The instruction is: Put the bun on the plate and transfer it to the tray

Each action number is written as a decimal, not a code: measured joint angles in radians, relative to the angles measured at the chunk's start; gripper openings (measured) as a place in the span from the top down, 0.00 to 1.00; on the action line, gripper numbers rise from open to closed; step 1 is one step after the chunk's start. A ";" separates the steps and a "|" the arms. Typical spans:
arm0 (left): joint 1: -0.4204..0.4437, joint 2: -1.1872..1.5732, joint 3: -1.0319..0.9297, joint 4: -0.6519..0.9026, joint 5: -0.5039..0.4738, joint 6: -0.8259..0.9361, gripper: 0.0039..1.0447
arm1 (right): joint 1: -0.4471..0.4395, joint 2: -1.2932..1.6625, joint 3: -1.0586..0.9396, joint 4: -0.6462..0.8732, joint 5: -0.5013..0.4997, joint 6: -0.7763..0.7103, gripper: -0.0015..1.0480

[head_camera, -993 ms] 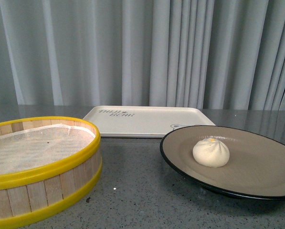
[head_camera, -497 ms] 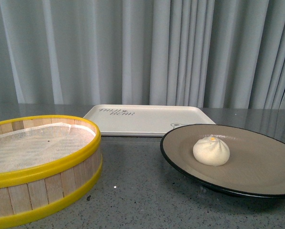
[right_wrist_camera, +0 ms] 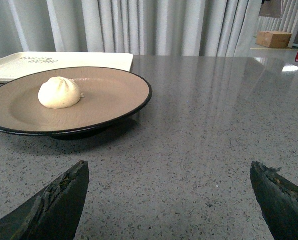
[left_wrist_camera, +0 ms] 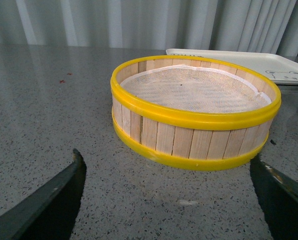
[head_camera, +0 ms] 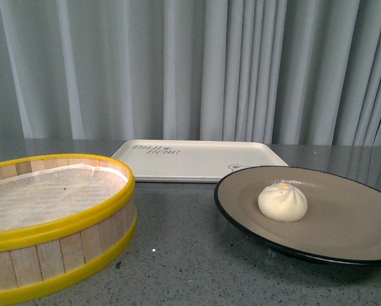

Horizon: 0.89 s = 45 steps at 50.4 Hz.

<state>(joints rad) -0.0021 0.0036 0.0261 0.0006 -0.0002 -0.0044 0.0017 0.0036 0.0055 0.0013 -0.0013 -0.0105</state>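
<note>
1. Bun (head_camera: 282, 203) sits on the plate (head_camera: 350, 223), left of its middle, pleated top up.
2. That plate rests on the grey tabletop (head_camera: 190, 261), just in front of the tray (head_camera: 196, 160).
3. Left of the plate stands a yellow-rimmed steamer basket (head_camera: 56, 236), lined with white cloth.
4. Facing the basket, the left tool (left_wrist_camera: 165, 156) is released, jaws spread wide, grasping nothing.
5. Facing the plate, the right tool (right_wrist_camera: 168, 163) is likewise released and grasps nothing.
</note>
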 joint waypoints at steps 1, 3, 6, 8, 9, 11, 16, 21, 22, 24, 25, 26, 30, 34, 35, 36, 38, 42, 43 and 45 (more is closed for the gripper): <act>0.000 0.000 0.000 0.000 0.000 0.000 0.05 | 0.000 0.000 0.000 0.000 0.000 0.000 0.08; 0.000 0.000 0.000 0.000 0.000 0.000 0.06 | 0.000 0.000 0.000 0.000 0.000 0.000 0.08; 0.000 0.000 0.000 0.000 0.000 0.000 0.06 | 0.000 0.000 0.000 0.000 0.000 0.000 0.08; 0.000 0.000 0.000 0.000 0.000 0.000 0.06 | 0.000 0.000 0.000 0.000 0.000 0.000 0.08; 0.000 0.000 0.000 0.000 0.000 0.000 0.06 | 0.000 0.000 0.000 0.000 0.000 0.000 0.08; 0.000 0.000 0.000 0.000 0.000 0.000 0.06 | 0.000 0.000 0.000 0.000 0.000 0.000 0.08; 0.000 0.000 0.000 0.000 0.000 0.000 0.06 | 0.005 0.039 0.032 -0.077 0.053 0.056 0.08; 0.000 0.000 0.000 0.000 0.000 0.000 0.06 | -0.019 0.268 0.176 -0.162 0.002 0.068 0.08; 0.000 0.000 0.000 0.000 0.000 0.000 0.06 | -0.019 0.284 0.191 -0.168 -0.008 0.056 0.08; 0.000 0.000 0.000 0.000 0.000 0.000 0.06 | -0.020 0.332 0.241 -0.175 -0.078 -0.012 0.08; 0.000 0.000 0.000 0.000 0.000 0.000 0.06 | -0.022 0.340 0.251 -0.178 -0.095 -0.031 0.08; 0.000 0.000 0.000 0.000 0.000 0.000 0.06 | -0.026 0.356 0.276 -0.190 -0.127 -0.076 0.08; 0.000 0.000 0.000 0.000 0.000 0.000 0.06 | -0.041 0.391 0.346 -0.244 -0.205 -0.226 0.08; 0.000 0.000 0.000 0.000 0.000 0.000 0.06 | -0.069 0.426 0.418 -0.316 -0.261 -0.412 0.08; 0.000 0.000 0.000 0.000 0.000 0.000 0.06 | -0.071 0.431 0.427 -0.328 -0.264 -0.426 0.08; 0.000 0.000 0.000 0.000 0.000 0.000 0.06 | -0.076 0.443 0.446 -0.356 -0.272 -0.494 0.08; 0.000 0.000 0.000 0.000 0.000 0.000 0.06 | -0.080 0.460 0.469 -0.397 -0.276 -0.575 0.08; 0.000 0.000 0.000 0.000 0.000 0.000 0.06 | -0.077 0.501 0.509 -0.487 -0.266 -0.760 0.08; 0.000 0.000 0.000 0.000 0.000 0.000 0.06 | -0.073 0.518 0.522 -0.516 -0.263 -0.835 0.08; 0.000 0.000 0.000 0.000 0.000 0.000 0.06 | -0.068 0.539 0.532 -0.528 -0.262 -0.909 0.08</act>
<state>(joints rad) -0.0021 0.0036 0.0261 0.0006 -0.0002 -0.0044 -0.0666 0.5423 0.5377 -0.5270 -0.2630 -0.9192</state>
